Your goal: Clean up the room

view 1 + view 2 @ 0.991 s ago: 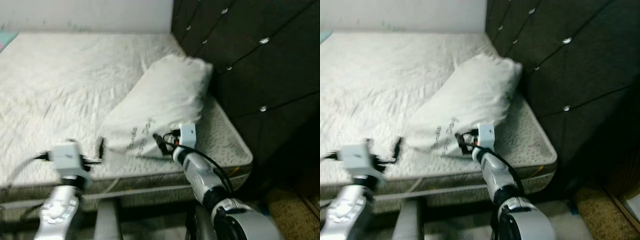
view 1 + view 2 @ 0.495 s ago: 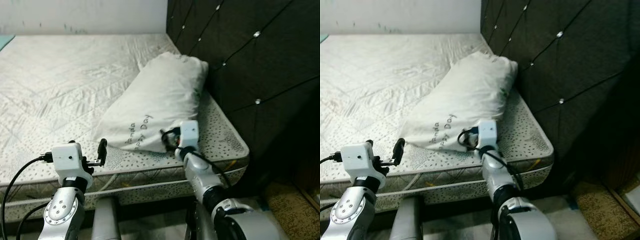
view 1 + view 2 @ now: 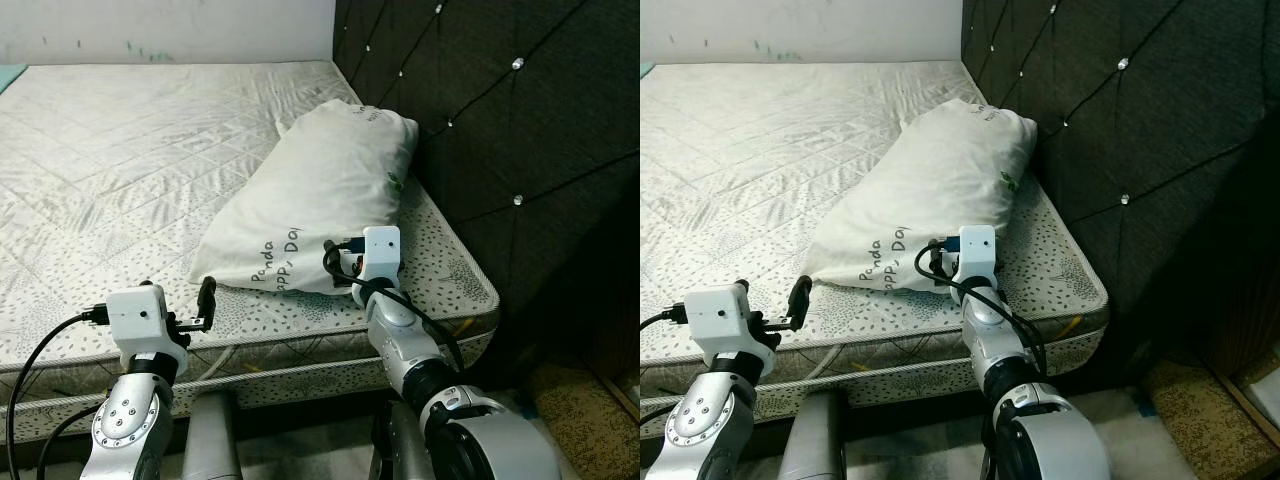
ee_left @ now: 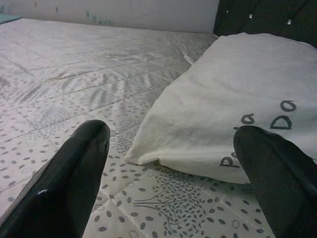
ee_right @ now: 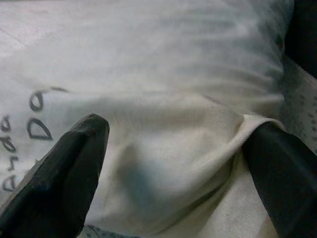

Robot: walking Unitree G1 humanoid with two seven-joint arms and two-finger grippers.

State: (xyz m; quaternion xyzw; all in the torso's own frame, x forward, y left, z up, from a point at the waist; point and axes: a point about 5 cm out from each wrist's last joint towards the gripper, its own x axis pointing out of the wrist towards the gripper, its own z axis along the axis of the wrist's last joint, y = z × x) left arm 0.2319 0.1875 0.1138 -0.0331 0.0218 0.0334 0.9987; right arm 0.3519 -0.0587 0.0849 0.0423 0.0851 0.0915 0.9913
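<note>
Presently, the white pillow (image 3: 320,195) lay aslant on the bare mattress (image 3: 120,150), its far end leaning on the dark tufted headboard (image 3: 480,110) and its printed near corner close to the mattress edge. I judged it light, soft and easily deformed; the cover looked loose enough to bunch, so a pinch on fabric alone could slip or drag the casing off the filling. The near edge seemed to me the best place to take hold, with a deep bite gathering both cover and stuffing.

I noted the right gripper (image 5: 173,163) at that near edge, its fingers (image 5: 59,173) spread wide with a fold of pillow cloth between them, not yet clamped. The left gripper (image 4: 173,163) hovered low over the dotted mattress border just short of the pillow's near corner, fingers likewise apart and holding nothing. A two-handed lift looked feasible from these positions. The wall (image 3: 170,20) behind the bed bore faint marks.
</note>
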